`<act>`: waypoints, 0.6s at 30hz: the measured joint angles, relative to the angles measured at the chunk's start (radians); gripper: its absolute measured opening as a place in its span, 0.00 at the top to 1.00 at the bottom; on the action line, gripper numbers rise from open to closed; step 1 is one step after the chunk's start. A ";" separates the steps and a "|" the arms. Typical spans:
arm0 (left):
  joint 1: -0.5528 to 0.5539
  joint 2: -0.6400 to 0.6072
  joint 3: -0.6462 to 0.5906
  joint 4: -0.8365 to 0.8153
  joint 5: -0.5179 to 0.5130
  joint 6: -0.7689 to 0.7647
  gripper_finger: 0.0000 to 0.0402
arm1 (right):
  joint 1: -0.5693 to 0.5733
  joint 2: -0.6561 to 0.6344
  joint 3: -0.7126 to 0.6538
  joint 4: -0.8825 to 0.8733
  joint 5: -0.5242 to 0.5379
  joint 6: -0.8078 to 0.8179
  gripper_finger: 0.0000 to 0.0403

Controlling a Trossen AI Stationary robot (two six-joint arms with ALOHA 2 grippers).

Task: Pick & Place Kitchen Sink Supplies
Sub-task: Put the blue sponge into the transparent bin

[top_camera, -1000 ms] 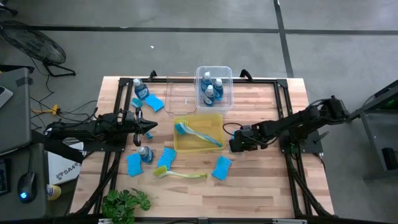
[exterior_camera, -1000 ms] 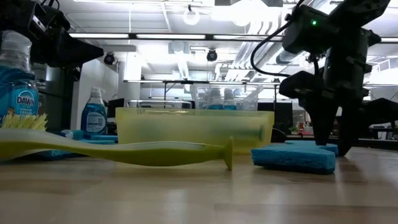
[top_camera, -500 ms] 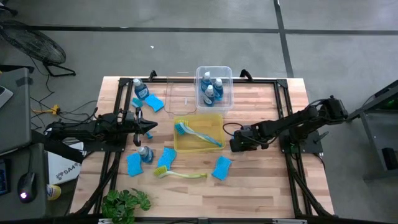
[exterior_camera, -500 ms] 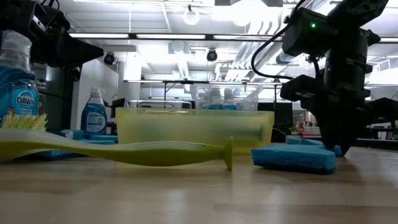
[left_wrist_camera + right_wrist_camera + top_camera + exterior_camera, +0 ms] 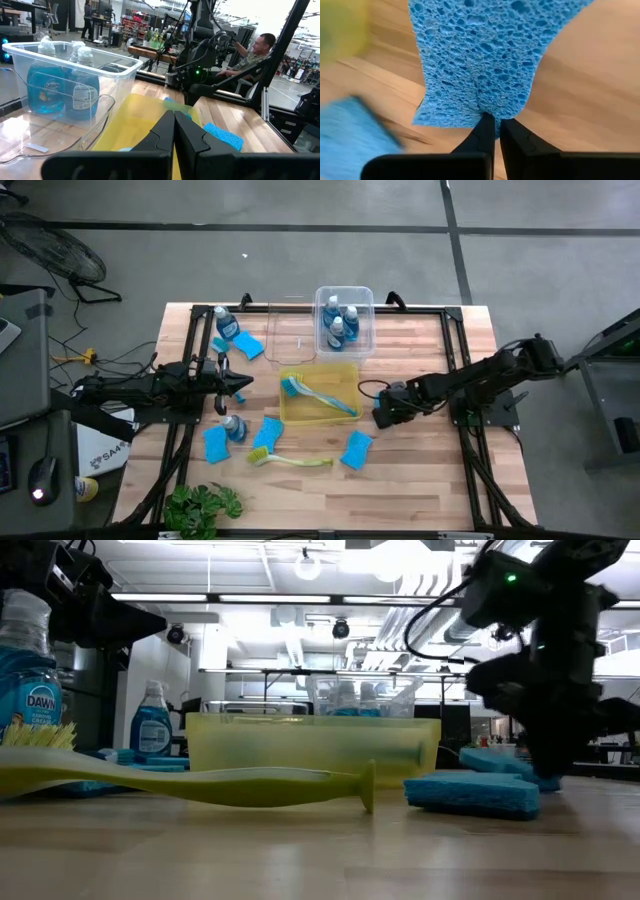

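My right gripper [image 5: 380, 416] stands just right of the yellow bin [image 5: 346, 370], pointing steeply down, shut on a blue sponge [image 5: 485, 55]. In the low view that sponge [image 5: 492, 759] shows tilted behind another blue sponge [image 5: 470, 792] lying flat on the table. My left gripper [image 5: 243, 385] hangs level at the table's left, shut and touching nothing. A blue brush [image 5: 318, 394] lies in the yellow bin. A yellow-green brush [image 5: 292, 460] lies on the wood in front of it. My right gripper pinches the sponge's near edge [image 5: 489, 109] between its two fingertips [image 5: 481, 131], coming from above at a steep slant. The soft edge is creased in where the tips meet. In the low view the sponge sits tilted, one end raised off the table.
A clear bin [image 5: 344, 320] with bottles and an empty clear bin [image 5: 292, 330] stand at the back. More sponges [image 5: 267, 433], [image 5: 215, 445], [image 5: 250, 345] and bottles [image 5: 226, 323], [image 5: 234, 426] lie at the left. A plant [image 5: 205, 508] sits at the near edge. A person sits beyond the table.
My right gripper has shut on the blue sponge beside the yellow bin and rolled a little. The sponge's end has risen off the table and now stands tilted.
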 joint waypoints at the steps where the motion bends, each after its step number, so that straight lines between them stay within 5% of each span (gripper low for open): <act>1: 0.000 0.000 0.000 0.000 0.000 0.000 1.00 | 0.000 -0.016 -0.002 -0.019 0.003 -0.012 0.99; 18: 0.000 0.000 0.000 0.000 -0.004 0.002 1.00 | 0.054 -0.339 0.002 -0.084 0.112 -0.180 1.00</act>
